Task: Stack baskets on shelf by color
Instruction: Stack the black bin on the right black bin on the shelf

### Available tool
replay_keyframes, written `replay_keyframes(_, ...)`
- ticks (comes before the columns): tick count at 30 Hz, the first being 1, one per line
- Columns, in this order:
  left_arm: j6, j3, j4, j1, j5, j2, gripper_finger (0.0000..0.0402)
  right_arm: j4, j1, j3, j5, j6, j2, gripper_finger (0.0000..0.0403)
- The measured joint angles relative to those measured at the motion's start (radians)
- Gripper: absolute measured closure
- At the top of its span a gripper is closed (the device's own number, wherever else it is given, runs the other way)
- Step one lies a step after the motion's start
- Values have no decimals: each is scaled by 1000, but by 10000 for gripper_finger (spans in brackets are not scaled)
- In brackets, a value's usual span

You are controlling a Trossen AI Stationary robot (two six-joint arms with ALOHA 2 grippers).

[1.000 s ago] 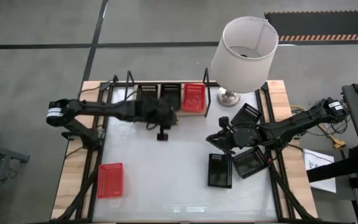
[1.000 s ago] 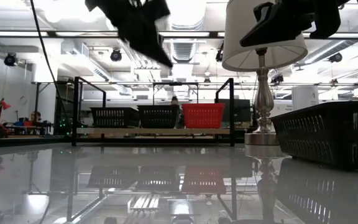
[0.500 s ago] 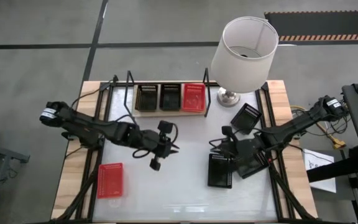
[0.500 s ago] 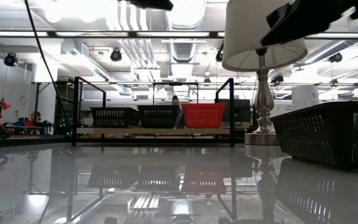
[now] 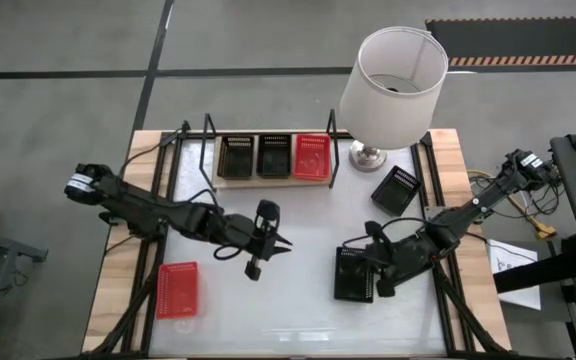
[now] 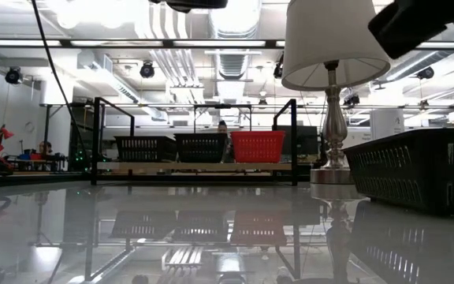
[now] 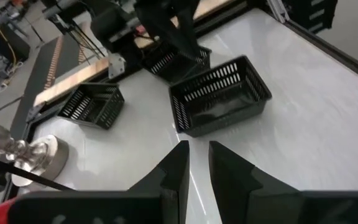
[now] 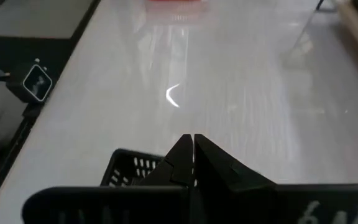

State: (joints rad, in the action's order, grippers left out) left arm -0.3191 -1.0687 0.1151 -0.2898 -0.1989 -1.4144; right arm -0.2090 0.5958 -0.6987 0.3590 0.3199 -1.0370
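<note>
Shelf of light wood with black rod uprights point(image 5: 273, 178) at the table's far edge, beside the white-shaded lamp point(image 5: 393, 85); held two black mesh baskets point(image 5: 235, 156) and one red mesh basket point(image 5: 312, 155) side by side. Left gripper point(image 5: 254, 262) near the table's middle, well short of the shelf, fingers slightly parted, empty. Right gripper point(image 5: 380, 283) pressed shut, over a black basket point(image 5: 353, 274). Another black basket point(image 5: 396, 189) lay just short of the lamp; a red basket point(image 5: 176, 290) sat at the front left.

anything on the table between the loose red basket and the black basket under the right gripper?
Nothing resting on it: the high view shows bare white tabletop between the red basket and the black basket. The left gripper hangs near that stretch.
</note>
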Motion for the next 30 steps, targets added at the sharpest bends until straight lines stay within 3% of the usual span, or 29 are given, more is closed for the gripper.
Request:
replay_keyframes(7,0,6,-1,-1,-2,-1,357,-111,2,0,0,140,-17,394)
replay_keyframes(10,-1,15,-3,0,-64,1,357,-178,2,-20,-2,199,-51,394)
replay_keyframes(14,-22,35,-1,0,-193,4,357,-317,2,-116,-26,241,-135,394)
replay_keyframes(19,-54,57,0,-1,-219,25,357,-535,6,-250,-36,296,-243,394)
replay_keyframes(26,-41,135,-3,-2,-228,128,357,-656,26,-401,-183,396,-362,392)
replay_keyframes(30,41,188,-12,-3,-228,212,357,-672,53,-494,-237,438,-420,367)
